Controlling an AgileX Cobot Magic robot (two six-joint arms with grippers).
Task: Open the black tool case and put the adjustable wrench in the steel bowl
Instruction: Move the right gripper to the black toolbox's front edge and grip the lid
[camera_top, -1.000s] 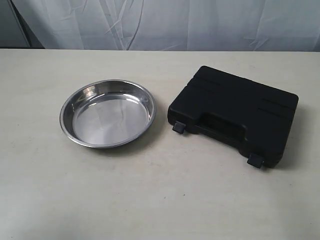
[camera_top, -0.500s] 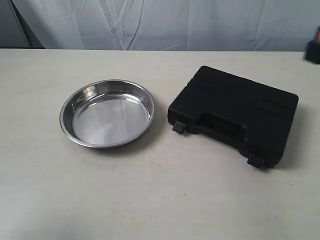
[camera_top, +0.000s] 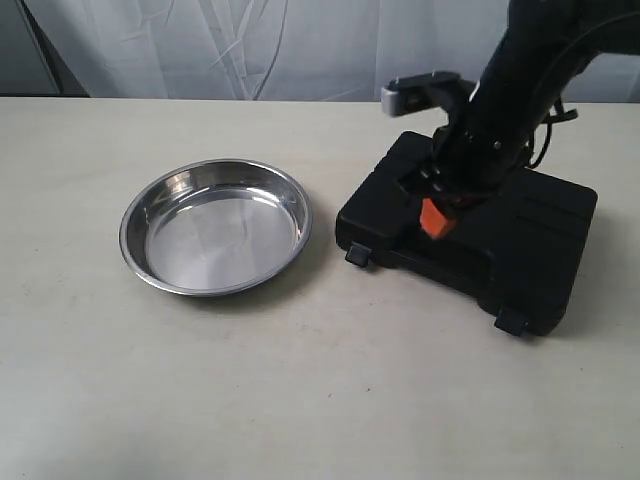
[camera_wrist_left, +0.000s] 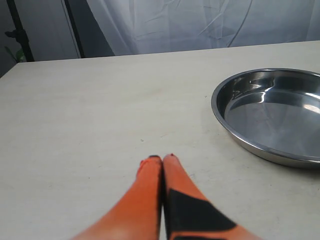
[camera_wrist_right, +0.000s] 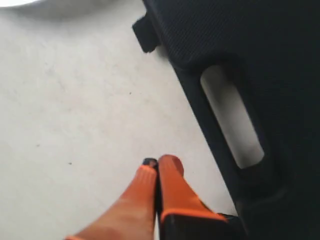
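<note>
The black tool case (camera_top: 520, 250) lies closed at the right of the table, its two grey latches (camera_top: 357, 254) and its handle facing front. Its handle slot (camera_wrist_right: 231, 115) shows in the right wrist view. My right gripper (camera_top: 436, 222) hovers above the case's handle side, orange fingers pressed together with nothing between them (camera_wrist_right: 158, 162). The steel bowl (camera_top: 216, 239) sits empty to the case's left. In the left wrist view my left gripper (camera_wrist_left: 161, 159) is shut over bare table, with the bowl (camera_wrist_left: 272, 112) off to one side. The adjustable wrench is hidden.
A white curtain (camera_top: 300, 45) hangs behind the table's far edge. The right arm (camera_top: 530, 80) reaches in from the upper right over the case. Pale table surface (camera_top: 300, 390) stretches in front of bowl and case.
The right arm has swung in from the right edge and now hangs over the case's handle side. Bowl and case have not moved.
</note>
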